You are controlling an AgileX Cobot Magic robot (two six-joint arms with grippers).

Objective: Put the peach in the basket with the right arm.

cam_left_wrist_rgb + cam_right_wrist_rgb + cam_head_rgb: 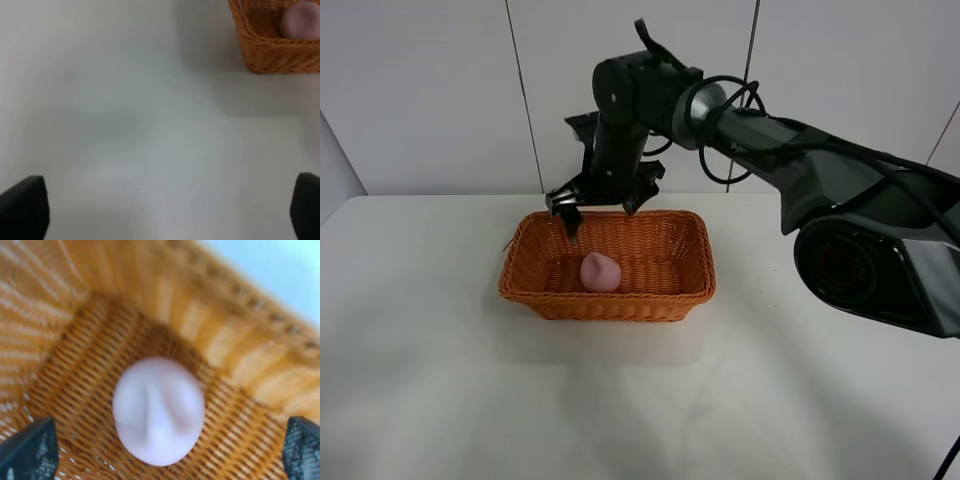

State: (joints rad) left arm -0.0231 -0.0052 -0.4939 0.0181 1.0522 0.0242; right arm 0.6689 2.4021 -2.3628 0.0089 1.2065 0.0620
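Note:
The pink peach (600,271) lies on the floor of the orange-brown wicker basket (525,285), a little left of its middle. My right arm's gripper (601,205) hangs just above the basket's back rim, open, with nothing between its spread fingers. In the right wrist view the peach (159,410) sits free on the weave of the basket (75,350), below the open gripper (165,460), whose dark fingertips (29,450) show at the two corners. My left gripper (164,210) is open over bare table, with the basket's corner (265,50) and the peach (301,20) far off.
The basket stands on a white table (440,380) before a white panelled wall. The right arm's thick base (870,260) reaches in from the right. The left arm does not show in the exterior view.

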